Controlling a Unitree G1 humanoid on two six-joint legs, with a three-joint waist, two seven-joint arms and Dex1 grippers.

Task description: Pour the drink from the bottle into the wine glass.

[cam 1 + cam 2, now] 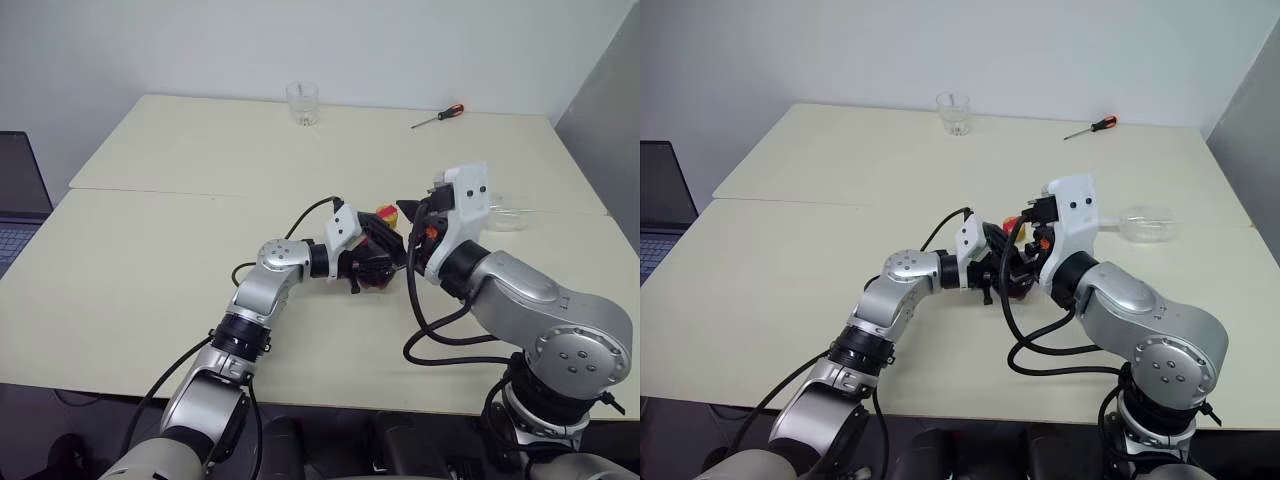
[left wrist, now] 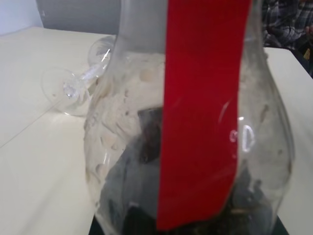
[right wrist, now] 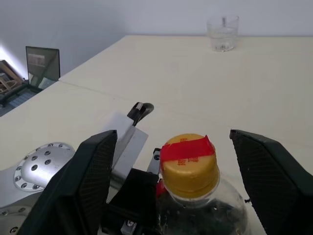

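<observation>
We count one bottle [image 3: 193,196], one wine glass [image 1: 1148,224], one tumbler [image 1: 302,102], one screwdriver [image 1: 438,116], one laptop [image 1: 18,200].

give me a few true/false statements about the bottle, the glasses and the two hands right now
1. The left hand grips the bottle. True.
2. The yellow cap is off the bottle. False: it sits on the neck.
3. The right hand is shut on the cap. False: its fingers stand open either side of it.
4. The wine glass lies on its side on the table. True.
5. The tumbler stands beside the bottle. False: it stands far off near the table's back edge.
</observation>
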